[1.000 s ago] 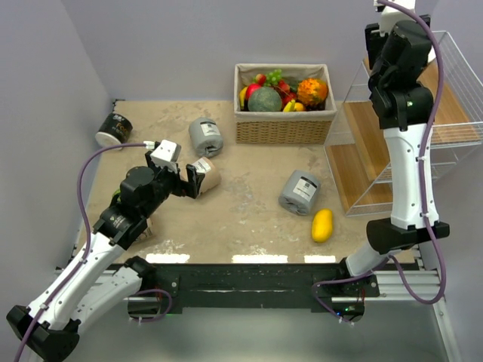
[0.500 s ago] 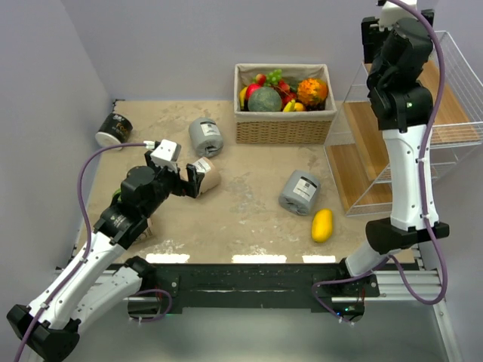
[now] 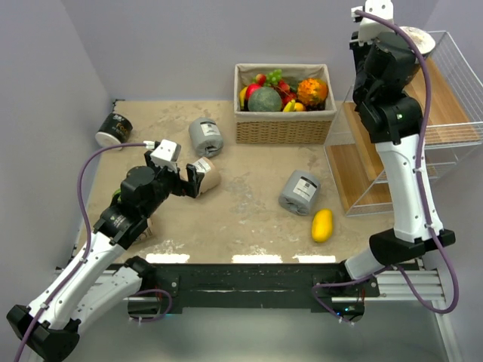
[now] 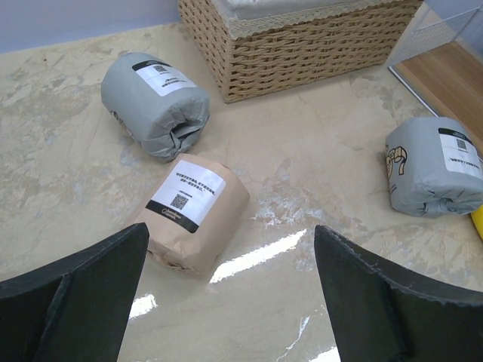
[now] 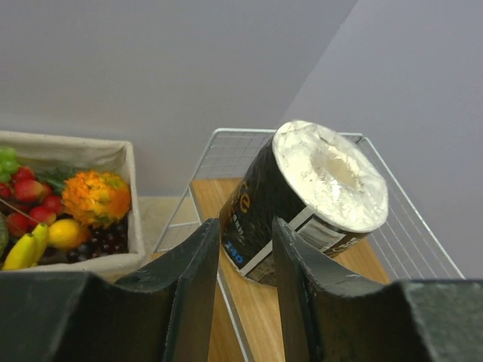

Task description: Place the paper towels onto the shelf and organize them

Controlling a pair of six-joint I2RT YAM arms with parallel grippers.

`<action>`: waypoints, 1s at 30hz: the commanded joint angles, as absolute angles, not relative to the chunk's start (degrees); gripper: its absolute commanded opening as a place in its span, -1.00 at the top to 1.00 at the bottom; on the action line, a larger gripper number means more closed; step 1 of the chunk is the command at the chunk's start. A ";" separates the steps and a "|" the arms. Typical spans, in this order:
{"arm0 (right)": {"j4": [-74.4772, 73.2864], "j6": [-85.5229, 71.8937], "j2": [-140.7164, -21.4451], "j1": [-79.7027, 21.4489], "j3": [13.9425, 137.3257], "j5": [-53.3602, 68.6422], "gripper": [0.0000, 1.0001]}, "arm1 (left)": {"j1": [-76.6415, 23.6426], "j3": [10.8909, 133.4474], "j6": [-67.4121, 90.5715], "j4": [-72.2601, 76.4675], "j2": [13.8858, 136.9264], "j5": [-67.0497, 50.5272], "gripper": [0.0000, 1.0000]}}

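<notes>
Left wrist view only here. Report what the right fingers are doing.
Observer: The right fingers stand a narrow gap apart, nothing between them; a black paper towel roll sits just beyond.
Operator: Say where that roll sits.
Observer: On the top board of the shelf, white end up.
Operator: Name any roll on the table outside my view.
Observer: A second black roll lies at the table's far left corner.
</notes>
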State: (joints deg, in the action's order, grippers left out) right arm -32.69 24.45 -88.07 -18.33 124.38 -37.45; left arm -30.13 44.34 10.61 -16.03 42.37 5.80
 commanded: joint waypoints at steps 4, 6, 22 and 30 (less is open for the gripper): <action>-29.98 24.78 -89.29 -14.59 120.32 -40.52 0.27 | -30.23 44.74 9.14 -15.29 41.92 5.89 -0.93; -29.27 25.48 -90.08 -13.36 120.23 -41.66 0.27 | -30.23 44.74 9.14 -15.29 41.84 5.71 -0.93; -30.38 22.51 -89.56 -10.37 119.70 -32.71 0.24 | -30.23 44.47 9.05 -15.12 42.63 6.94 -0.96; -37.18 8.74 -80.52 -11.43 115.16 -7.59 0.07 | -30.23 44.74 9.49 -16.08 42.28 10.36 -0.96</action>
State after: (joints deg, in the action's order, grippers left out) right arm -35.14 18.20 -88.79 -10.94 117.67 -25.08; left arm -30.13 44.34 9.85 -16.08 42.59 7.20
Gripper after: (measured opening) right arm 0.440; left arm 0.977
